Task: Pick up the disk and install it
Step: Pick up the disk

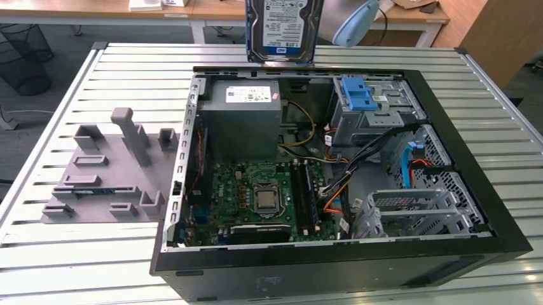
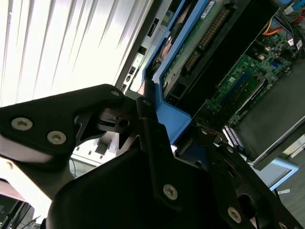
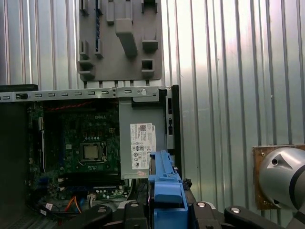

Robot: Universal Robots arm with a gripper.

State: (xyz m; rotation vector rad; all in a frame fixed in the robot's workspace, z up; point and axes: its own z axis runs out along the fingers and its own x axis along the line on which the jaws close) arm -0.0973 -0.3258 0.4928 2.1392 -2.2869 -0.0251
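The disk (image 1: 284,28), silver-grey with a white and blue label and a blue bracket, hangs upright in the air above the far edge of the open computer case (image 1: 182,190) in the exterior view. In the second wrist view my gripper (image 2: 169,119) is shut on the disk's blue bracket (image 2: 174,119), and the disk's green circuit board side (image 2: 205,43) runs away from the fingers (image 2: 150,138). The first wrist view looks along the bracket's blue edge (image 3: 167,191), clamped in the gripper (image 3: 167,210), down onto the case.
Inside the case are a grey power supply box (image 1: 246,114), the motherboard (image 1: 263,194), a drive bay with a blue latch (image 1: 360,95) and a lower metal cage (image 1: 416,213). A grey fixture plate (image 1: 110,171) lies on the slatted table (image 1: 127,70) at the exterior view's left.
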